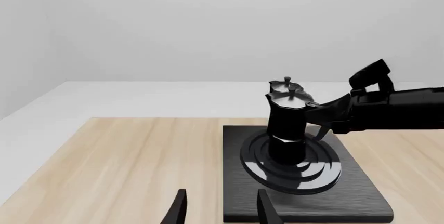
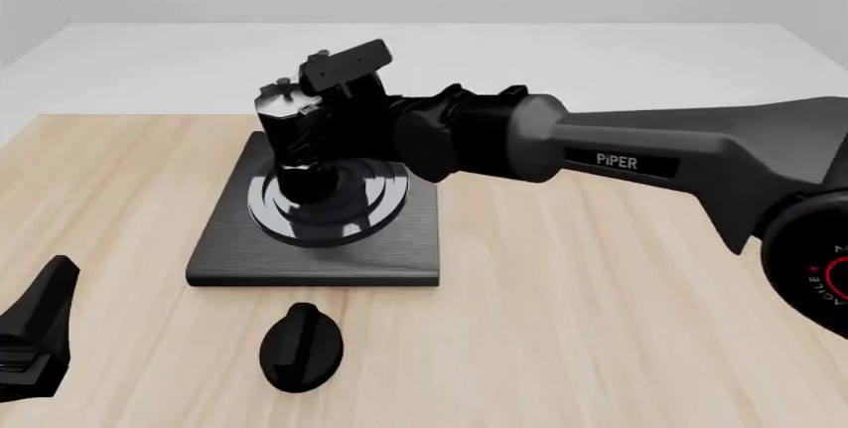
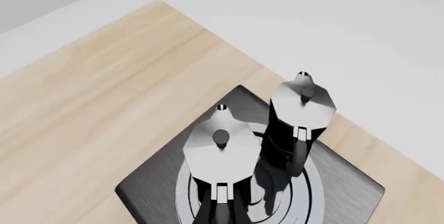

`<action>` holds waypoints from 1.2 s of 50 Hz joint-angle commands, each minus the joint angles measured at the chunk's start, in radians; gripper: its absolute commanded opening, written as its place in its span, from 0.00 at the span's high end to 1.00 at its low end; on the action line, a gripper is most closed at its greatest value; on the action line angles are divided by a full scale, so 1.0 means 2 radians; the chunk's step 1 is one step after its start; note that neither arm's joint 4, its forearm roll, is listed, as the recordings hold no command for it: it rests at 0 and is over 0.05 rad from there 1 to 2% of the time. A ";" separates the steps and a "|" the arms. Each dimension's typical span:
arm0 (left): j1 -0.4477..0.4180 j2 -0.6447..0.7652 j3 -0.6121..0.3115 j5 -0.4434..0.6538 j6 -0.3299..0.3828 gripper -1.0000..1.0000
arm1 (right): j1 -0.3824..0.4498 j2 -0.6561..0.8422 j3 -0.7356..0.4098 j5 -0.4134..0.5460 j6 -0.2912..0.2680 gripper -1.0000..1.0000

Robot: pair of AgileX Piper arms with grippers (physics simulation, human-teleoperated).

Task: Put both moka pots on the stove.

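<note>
Through my left wrist camera, the stove [image 1: 302, 182] lies on the wooden counter [image 1: 125, 161] with both moka pots [image 1: 286, 125] on its ring burner, one almost hidden behind the other; my left claw [image 1: 218, 208] shows only two finger tips at the frame's edge, spread apart and holding nothing, well short of the stove. My right arm reaches in at the nearer pot's handle side, but whether it grips is hidden there. From the front camera, my right claw [image 2: 318, 115] is up against the pots [image 2: 298, 140] above the burner, its fingers lost against the black bodies, so I cannot tell from this view how wide it stands or whether it has hold; the stove [image 2: 318, 254] sits between it and a black oval knob [image 2: 302, 347], and my left claw [image 2: 34, 334] idles at the counter's near edge. Looking down my right wrist camera, two silvery lids [image 3: 220, 146] stand side by side, nearly touching, upright on the rings [image 3: 277, 203]; my finger tips show at the bottom edge, closed on either side of the nearer pot's handle. I judge these pots rigid, top-heavy and slick-faceted, best pinched across the waist or by the curved handle, and easily knocked over by a neighbour.
</note>
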 commanded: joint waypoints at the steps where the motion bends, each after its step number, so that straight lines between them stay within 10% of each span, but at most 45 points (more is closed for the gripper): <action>1: 0.000 0.000 0.000 0.000 0.000 0.00 | 0.001 0.000 -0.025 -0.002 0.010 1.00; 60: 0.000 0.000 0.000 0.000 0.000 0.00 | 0.004 0.012 -0.006 -0.022 0.029 1.00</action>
